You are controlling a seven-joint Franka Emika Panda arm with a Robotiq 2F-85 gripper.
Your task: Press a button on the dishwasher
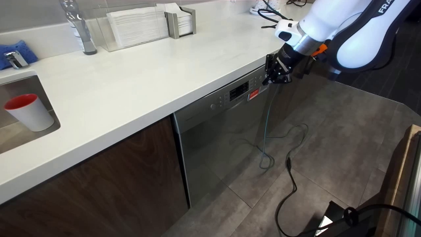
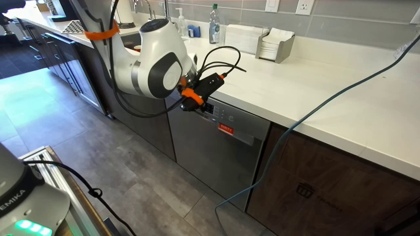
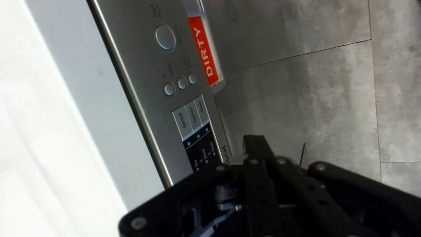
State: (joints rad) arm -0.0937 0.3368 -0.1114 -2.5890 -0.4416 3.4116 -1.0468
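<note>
The dishwasher (image 1: 223, 151) has a grey steel front under the white counter. It shows in both exterior views (image 2: 210, 154). In the wrist view its control strip (image 3: 141, 62) runs diagonally, with a large round button (image 3: 165, 37), several small round buttons (image 3: 182, 83) and a dark display (image 3: 202, 149), partly hidden by my gripper. My gripper (image 3: 255, 146) is shut and empty, its fingertips beside the display's lower edge. In an exterior view the gripper (image 1: 265, 80) is in front of the strip's far end. I cannot tell whether it touches. In an exterior view my wrist hides the fingertips.
A red DIRTY sign (image 3: 205, 51) hangs below the buttons. The white counter's edge (image 1: 131, 135) juts over the strip. Paper towels in a holder (image 1: 181, 21) and a bottle (image 1: 79, 29) stand on the counter. A blue-green cable (image 2: 285, 137) hangs before the cabinets.
</note>
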